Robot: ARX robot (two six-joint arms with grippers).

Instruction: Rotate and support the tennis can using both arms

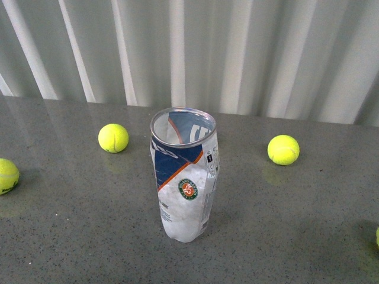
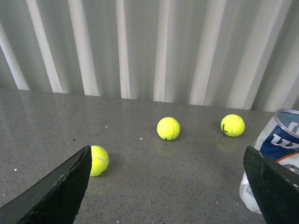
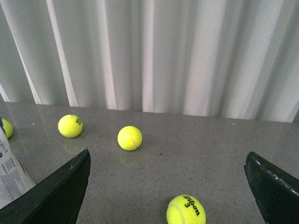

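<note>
Clear dented tennis can (image 1: 183,177) upright on speckled grey table (image 1: 284,225), both hands (image 2: 166,186) (image 3: 168,186) wide, empty

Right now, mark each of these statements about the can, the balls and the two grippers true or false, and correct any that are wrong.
1. The tennis can stands upright with its open end up. True.
2. The tennis can holds three balls. False: no ball shows through its open rim or clear wall.
3. The left gripper is shut on the can. False: its fingers stand wide apart, and the can sits beside one of them, not between.
4. The right gripper is open with nothing held. True.
5. In the front view, one tennis ball lies left of the can and another ball right of it. True.
6. The can is lying on the grey table. False: it stands on its base.
</note>
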